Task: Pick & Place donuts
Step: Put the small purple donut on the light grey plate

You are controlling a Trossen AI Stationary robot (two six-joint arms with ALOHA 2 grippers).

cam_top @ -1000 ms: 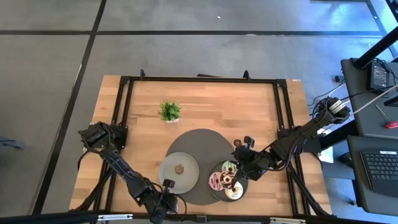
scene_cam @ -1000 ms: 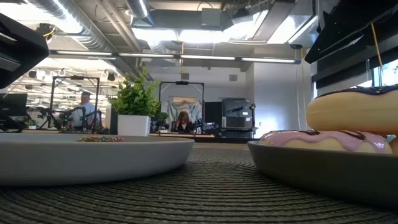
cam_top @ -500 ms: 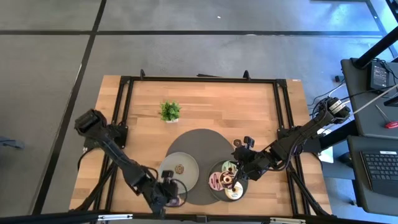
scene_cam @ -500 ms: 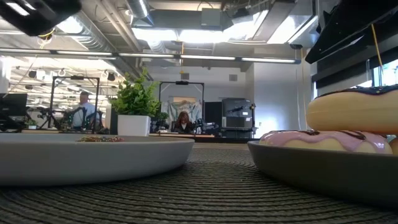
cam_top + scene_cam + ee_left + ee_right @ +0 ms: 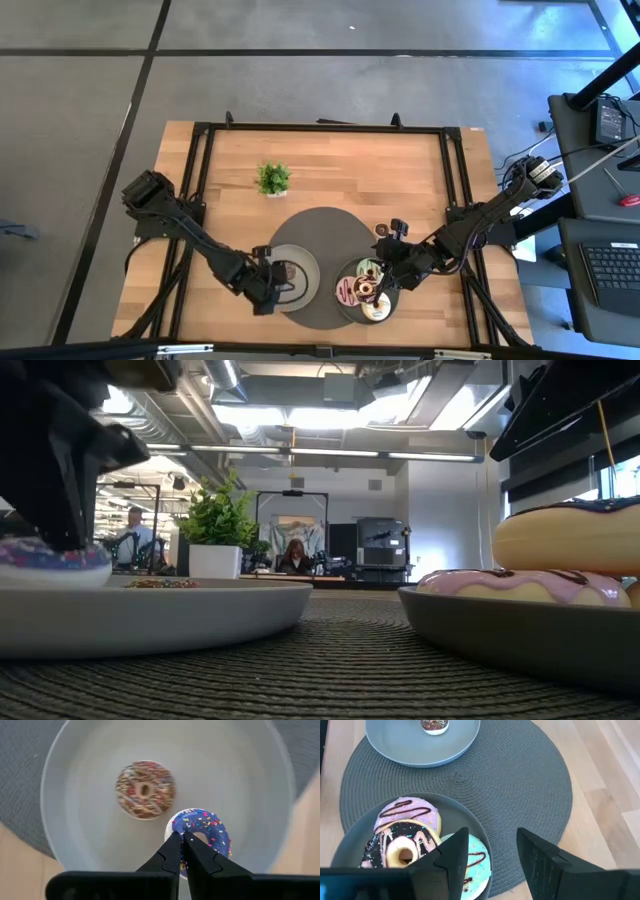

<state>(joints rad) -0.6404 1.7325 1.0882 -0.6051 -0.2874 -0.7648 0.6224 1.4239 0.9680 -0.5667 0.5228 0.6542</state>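
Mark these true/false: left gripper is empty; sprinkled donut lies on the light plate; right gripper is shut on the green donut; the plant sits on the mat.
1. Left gripper is empty: false. It is shut on the purple donut.
2. Sprinkled donut lies on the light plate: true.
3. Right gripper is shut on the green donut: false. It is open, above it.
4. Plant sits on the mat: false. It stands on bare wood.

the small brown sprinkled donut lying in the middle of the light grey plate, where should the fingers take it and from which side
Best from straight above. The small brown sprinkled donut lies flat near the middle of the light grey plate, hole up. Probably pinch one wall of the ring, one finger in the hole, one outside, as the left gripper does on the purple sprinkled donut beside it.
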